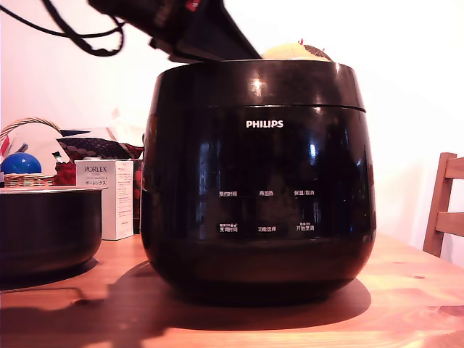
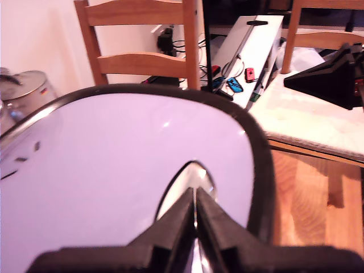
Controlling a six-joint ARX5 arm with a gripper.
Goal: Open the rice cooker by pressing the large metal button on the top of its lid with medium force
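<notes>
The rice cooker (image 1: 257, 181) is a large glossy black appliance with white PHILIPS lettering, standing mid-table in the exterior view. Its lid (image 1: 254, 83) sits down on the body along a thin seam. In the wrist view the lid top (image 2: 125, 165) glares pale violet inside a black rim. The large metal button (image 2: 200, 172) shows as a silvery oval. My gripper (image 2: 195, 192) is shut, its black fingers (image 2: 216, 219) pressed together with the tips right at the button's near edge; actual contact cannot be told. In the exterior view the arm (image 1: 196, 29) slants down behind the lid rim, hiding the fingertips.
A smaller black pot (image 1: 43, 228) stands at the exterior view's left, with a white PORLEX box (image 1: 109, 196) and a basket with a blue ball (image 1: 20, 164) behind it. A wooden chair (image 1: 446, 210) stands at the right. Beyond the cooker, the wrist view shows another chair (image 2: 142, 40).
</notes>
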